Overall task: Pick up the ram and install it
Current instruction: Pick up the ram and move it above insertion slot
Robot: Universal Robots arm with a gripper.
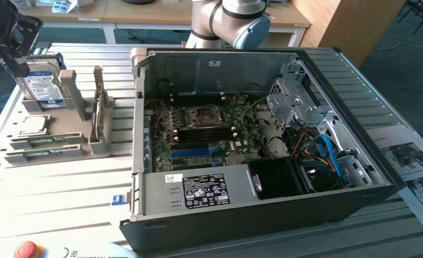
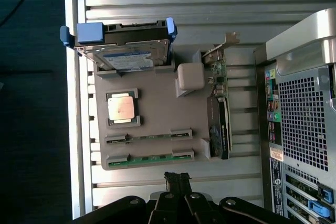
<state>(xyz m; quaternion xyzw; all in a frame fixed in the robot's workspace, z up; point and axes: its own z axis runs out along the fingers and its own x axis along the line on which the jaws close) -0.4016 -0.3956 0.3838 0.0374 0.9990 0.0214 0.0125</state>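
A black robot gripper [image 1: 18, 67] hangs in the air over the exterior view's left part of a pale slatted metal desk [image 1: 61, 188]. Its two fingers are pressed together with nothing between them. In the wrist view the gripper [image 2: 177, 178] sits above the desk, just beside the edge of a flat grey plastic holder tray [image 2: 157, 103], touching nothing.

The ram, a long narrow green circuit-board stick [image 2: 149, 158], lies flat in the outermost groove of the tray, nearest the gripper's tips. In the exterior view this ram [image 1: 43, 154] is at the front edge of the tray. A second matching green stick [image 2: 149, 136] lies parallel just beside it.

Also in the tray are a square silver processor chip [image 2: 122, 107], a silver hard drive with blue side rails [image 2: 126, 56] standing on edge, and a dark expansion card [image 2: 219, 124], also on edge.

On the exterior view's right of the tray lies an open black computer case [image 1: 269, 215]. Its green motherboard [image 1: 229, 137] faces upward and carries a square processor socket [image 1: 200, 115] and a long blue slot [image 1: 193, 152].
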